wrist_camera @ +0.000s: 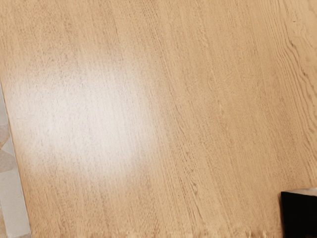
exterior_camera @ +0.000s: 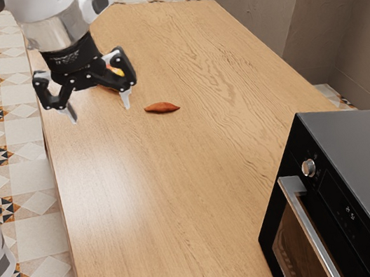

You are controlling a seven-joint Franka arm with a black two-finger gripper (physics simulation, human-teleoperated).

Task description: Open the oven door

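Note:
In the exterior view my gripper [exterior_camera: 99, 110] hangs above the table's far left part, its two fingers wide apart with nothing between them. The black oven [exterior_camera: 338, 205] stands at the exterior view's lower right, well away from my gripper. Its door [exterior_camera: 300, 251] looks shut, with a long metal handle [exterior_camera: 309, 228] along one edge and a round knob [exterior_camera: 309, 168] beside it. A dark corner of the oven [wrist_camera: 299, 215] appears in the wrist view.
An orange-brown, pod-shaped item [exterior_camera: 162, 107] lies on the wooden table [exterior_camera: 160, 199] near my gripper. Behind the gripper is a partly hidden red and yellow item [exterior_camera: 115, 70]. Walls stand beyond the table.

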